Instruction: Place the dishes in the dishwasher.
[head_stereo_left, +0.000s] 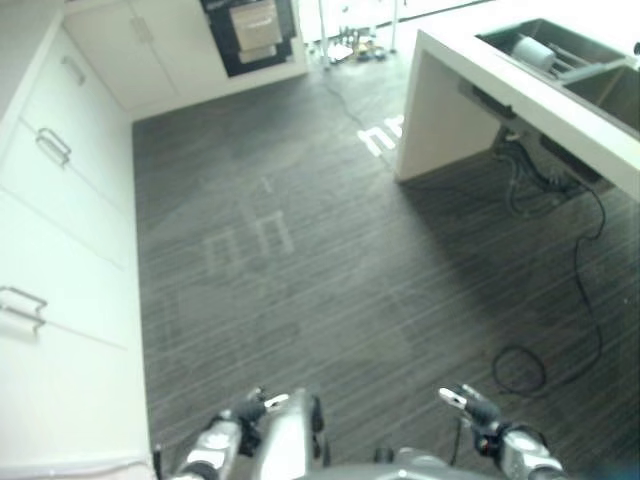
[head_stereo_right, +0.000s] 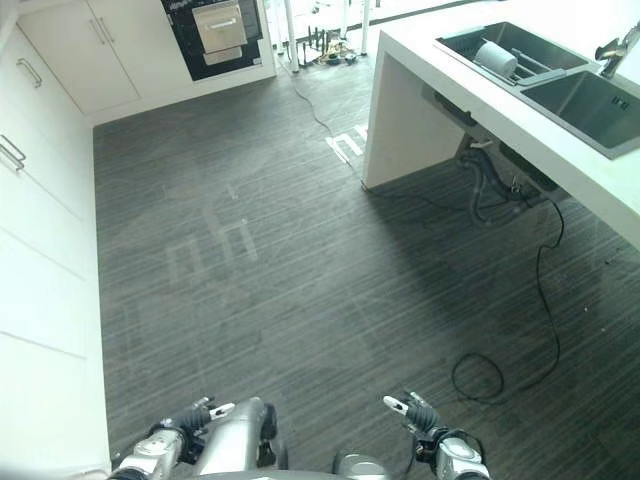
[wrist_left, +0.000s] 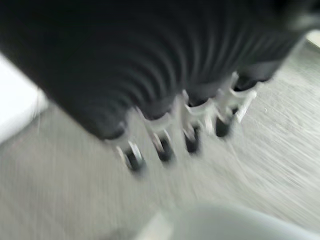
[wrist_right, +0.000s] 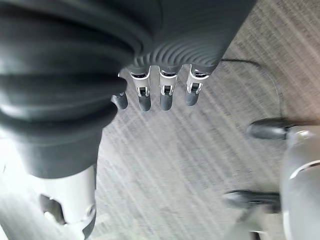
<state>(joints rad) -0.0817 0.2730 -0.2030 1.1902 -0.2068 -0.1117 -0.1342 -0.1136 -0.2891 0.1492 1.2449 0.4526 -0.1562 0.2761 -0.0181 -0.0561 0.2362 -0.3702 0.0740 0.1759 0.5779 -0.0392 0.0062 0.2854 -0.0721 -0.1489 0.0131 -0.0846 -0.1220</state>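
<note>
The only dishes I could make out were in the sink (head_stereo_right: 560, 75) set in the white counter (head_stereo_right: 420, 60) far off to my right, where a pale cylindrical thing, possibly a cup or bowl on its side (head_stereo_right: 495, 58), lay against a rack; at that range I couldn't tell exactly what it was. I saw nothing I could confidently call a dishwasher, though a dark built-in appliance (head_stereo_right: 215, 30) sat in the far wall beside the white cabinets (head_stereo_right: 45, 215) on my left. I judged the task barely begun: nothing picked up, nothing loaded, and the whole walk across the dark striped floor (head_stereo_right: 300, 260) left to make. The dishes lay well apart from both hands. My left hand (wrist_left: 170, 140) hung low at my side, fingers loosely extended over the floor and gripping nothing. My right hand (wrist_right: 155, 92) hung likewise, fingers relaxed and straight, empty.
</note>
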